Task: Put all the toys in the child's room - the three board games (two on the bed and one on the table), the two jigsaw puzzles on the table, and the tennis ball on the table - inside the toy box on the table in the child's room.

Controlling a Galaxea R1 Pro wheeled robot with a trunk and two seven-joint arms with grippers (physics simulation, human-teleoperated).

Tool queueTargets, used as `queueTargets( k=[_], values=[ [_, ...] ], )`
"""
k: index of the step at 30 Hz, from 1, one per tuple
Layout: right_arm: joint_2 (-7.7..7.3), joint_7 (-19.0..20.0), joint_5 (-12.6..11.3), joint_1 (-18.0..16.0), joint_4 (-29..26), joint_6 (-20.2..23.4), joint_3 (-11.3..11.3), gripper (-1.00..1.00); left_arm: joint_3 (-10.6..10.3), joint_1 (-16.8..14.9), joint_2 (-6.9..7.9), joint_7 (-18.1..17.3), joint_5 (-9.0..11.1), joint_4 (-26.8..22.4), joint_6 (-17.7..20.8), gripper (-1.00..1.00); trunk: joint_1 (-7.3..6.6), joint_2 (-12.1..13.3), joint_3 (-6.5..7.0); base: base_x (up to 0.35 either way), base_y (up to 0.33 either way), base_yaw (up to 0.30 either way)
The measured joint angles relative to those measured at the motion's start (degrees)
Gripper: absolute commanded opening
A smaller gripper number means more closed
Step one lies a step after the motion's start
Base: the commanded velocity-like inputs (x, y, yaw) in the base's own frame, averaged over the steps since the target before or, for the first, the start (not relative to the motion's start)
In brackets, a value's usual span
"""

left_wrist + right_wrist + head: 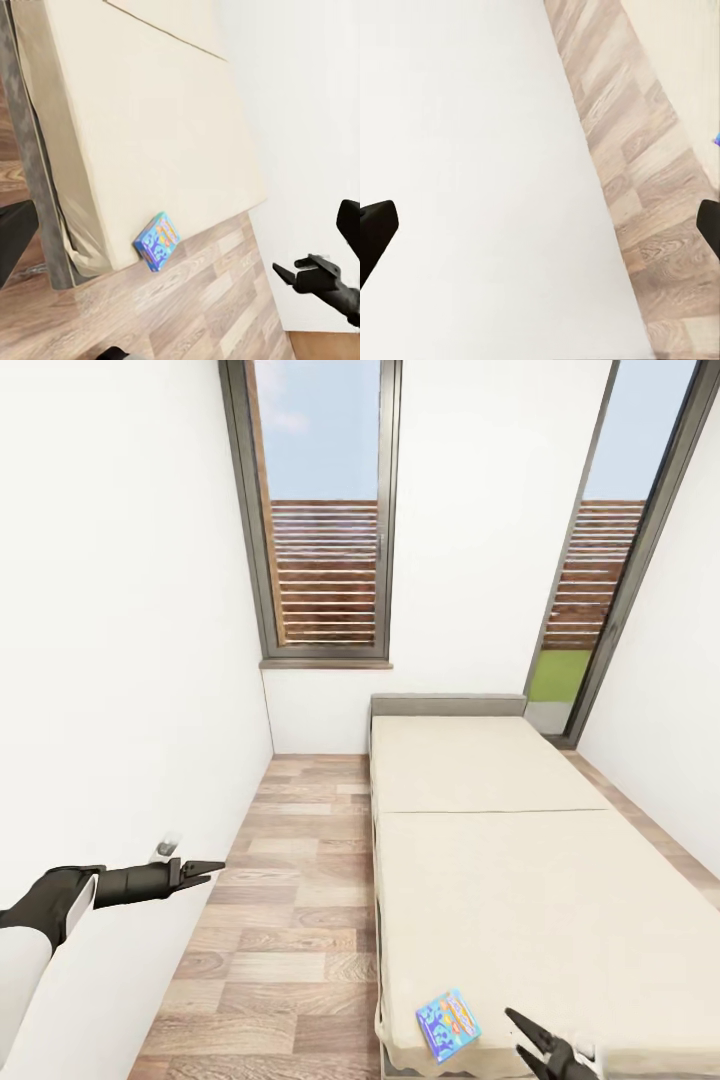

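The right end effector (528, 1038) sits low at the near corner of the bed (520, 860), its two dark fingers spread apart with nothing between them. Just beside it, toward the robot's left and a little farther from the robot, lies a small, mostly blue board game (448, 1024), flat on the beige mattress cover close to the bed's near corner and apart from the fingers. In the left wrist view the same board game (157, 241) shows at the very corner of the mattress (150, 127), right by the dark grey frame, and the right end effector (300, 271) appears beyond it against the white wall, fingers parted. The left end effector (205, 872) is held out well to the left of the bed, close to the white wall (120, 660) and above the wood-plank floor (290, 900), well apart from the board game; its fingers are spread apart at the tips, and in the left wrist view a dark finger (13, 240) sits at each side edge. Ahead of both end effectors, past the low headboard (448, 705), stand two tall dark-framed windows (320, 510). In the right wrist view, dark fingertips (375, 232) at both edges frame the white wall and a strip of floor.
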Motion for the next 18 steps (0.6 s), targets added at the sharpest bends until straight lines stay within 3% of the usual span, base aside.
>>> queueTargets(
  k=[5,8,10,14,18],
  values=[
    [0.01,-1.6,0.1,-0.7,8.2,-2.0,0.2,1.00,0.1,0.0,-0.11,-0.1,0.1,0.0,0.9,1.00,1.10,-2.0,-0.90,0.000,0.000,0.000],
    [0.36,-7.4,0.1,-2.2,9.8,-2.0,0.3,1.00,0.2,0.0,-0.10,-0.7,0.2,0.1,2.9,1.00,1.76,-3.2,-1.44,0.000,0.000,0.000],
    [0.72,-11.7,-0.1,-3.2,10.3,-1.9,0.3,1.00,0.2,0.0,-0.08,-4.1,0.2,0.0,4.8,1.00,2.20,-4.0,-1.80,0.000,0.000,0.000],
    [1.13,-14.6,-0.4,-4.0,10.4,-1.6,0.3,1.00,0.1,-0.6,-0.07,-13.0,-0.1,0.0,6.6,1.00,3.08,-5.6,-2.52,0.000,0.000,0.000],
    [1.10,-14.8,-0.9,-4.2,10.1,-1.1,0.3,1.00,0.0,-1.2,-0.24,-13.2,-0.1,-0.7,7.7,1.00,3.96,-7.2,-3.24,0.000,0.000,0.000]
  ],
)
